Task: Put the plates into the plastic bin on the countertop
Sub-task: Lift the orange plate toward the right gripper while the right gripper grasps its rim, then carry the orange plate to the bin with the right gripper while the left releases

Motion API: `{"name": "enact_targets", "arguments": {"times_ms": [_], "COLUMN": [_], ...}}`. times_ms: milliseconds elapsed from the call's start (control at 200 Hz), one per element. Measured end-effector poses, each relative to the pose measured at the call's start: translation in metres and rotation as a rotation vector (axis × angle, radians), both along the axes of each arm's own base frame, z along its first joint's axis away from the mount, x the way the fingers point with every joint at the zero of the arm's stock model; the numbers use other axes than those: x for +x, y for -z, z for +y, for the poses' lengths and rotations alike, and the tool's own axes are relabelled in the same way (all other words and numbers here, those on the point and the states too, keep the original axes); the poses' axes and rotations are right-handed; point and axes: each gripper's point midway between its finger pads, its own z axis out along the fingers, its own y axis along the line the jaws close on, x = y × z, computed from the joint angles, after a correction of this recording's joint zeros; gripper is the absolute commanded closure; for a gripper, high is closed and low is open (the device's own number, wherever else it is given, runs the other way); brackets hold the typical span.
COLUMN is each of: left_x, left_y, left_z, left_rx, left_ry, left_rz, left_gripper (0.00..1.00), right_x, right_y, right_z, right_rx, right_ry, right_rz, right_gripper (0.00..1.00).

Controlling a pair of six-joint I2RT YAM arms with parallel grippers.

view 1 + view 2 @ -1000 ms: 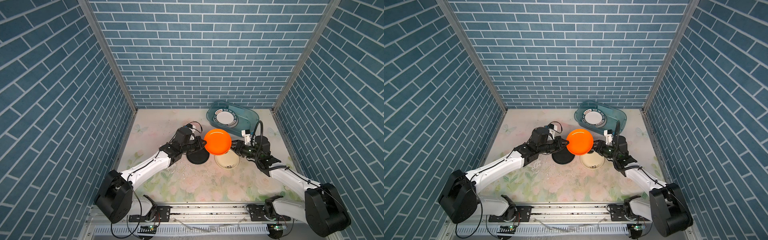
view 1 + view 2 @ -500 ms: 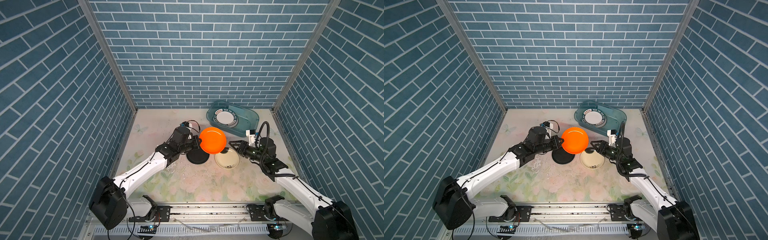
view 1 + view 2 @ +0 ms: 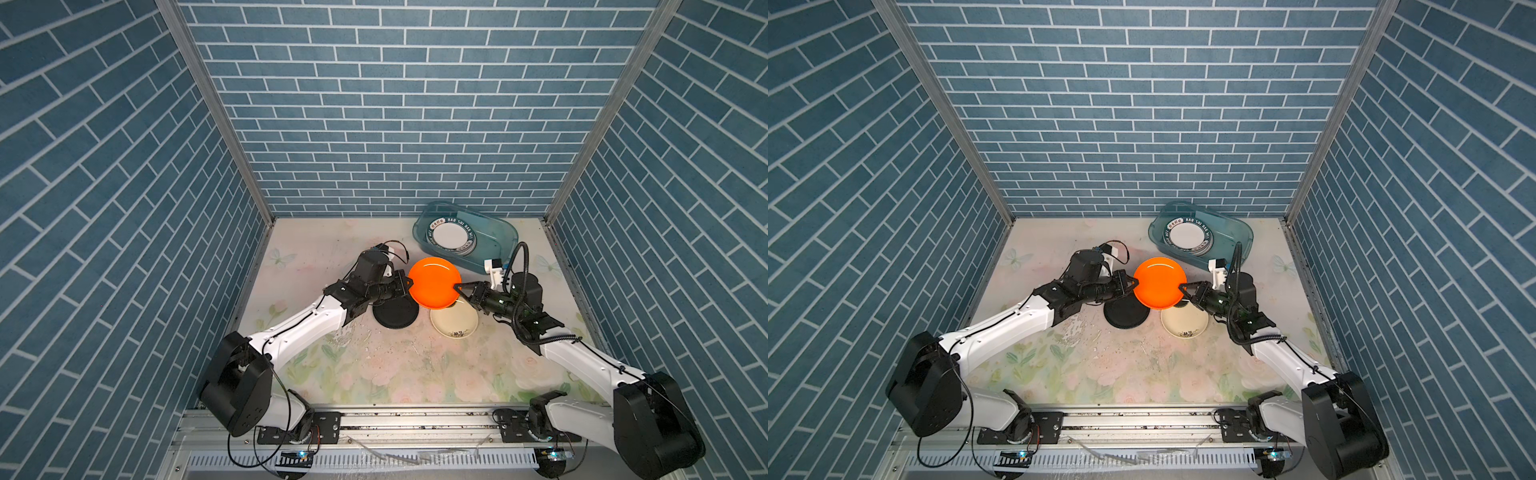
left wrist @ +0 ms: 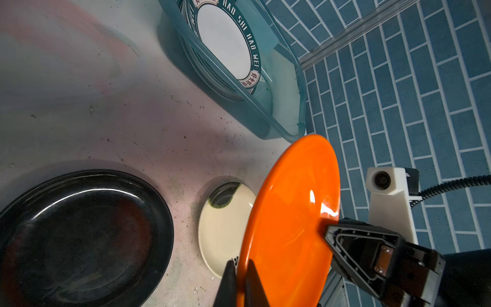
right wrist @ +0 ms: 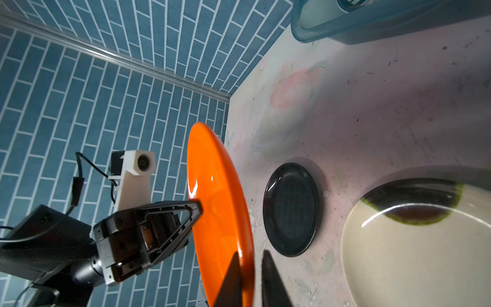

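Pale rose-printed countertop; translucent teal plastic bin at its far right corner, holding stacked round white printed-rim plates. Round glossy orange plate is held aloft near the centre, just short of the bin, above the black plate and cream plate. The left gripper clamps one rim; the right gripper, open a moment ago, now pinches the opposite rim, which suggests a handover towards the bin

The orange plate and the black plate are plain and glossy. The cream plate carries a green-edged black blot; the bench shows faded pink roses.
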Motion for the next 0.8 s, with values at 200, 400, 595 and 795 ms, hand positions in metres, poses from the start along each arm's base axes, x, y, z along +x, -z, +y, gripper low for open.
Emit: {"name": "enact_targets", "arguments": {"times_ms": [200, 400, 595, 795], "left_x": [-0.001, -0.002, -0.002, -0.002], "left_y": [-0.007, -0.007, -0.033, -0.053], "left_z": [-0.003, 0.005, 0.03, 0.06], "left_rx": [-0.008, 0.031, 0.09, 0.152], "left_ry": [0.015, 0.007, -0.052, -0.121], "left_rz": [-0.03, -0.044, -0.168, -0.273], "left_gripper": [0.33, 0.01, 0.0, 0.0], "right_x": [0.001, 0.008, 0.035, 0.073], "right_y": [0.011, 0.014, -0.012, -0.018], "right_z": [-0.003, -0.009, -0.021, -0.045], "right_rx": [-0.027, -0.095, -0.193, -0.264], "right_ry": [0.019, 0.059, 0.122, 0.207], "right_rz": [0.032, 0.059, 0.009, 0.023], "right_gripper": [1.0, 1.0, 1.0, 1.0]}}
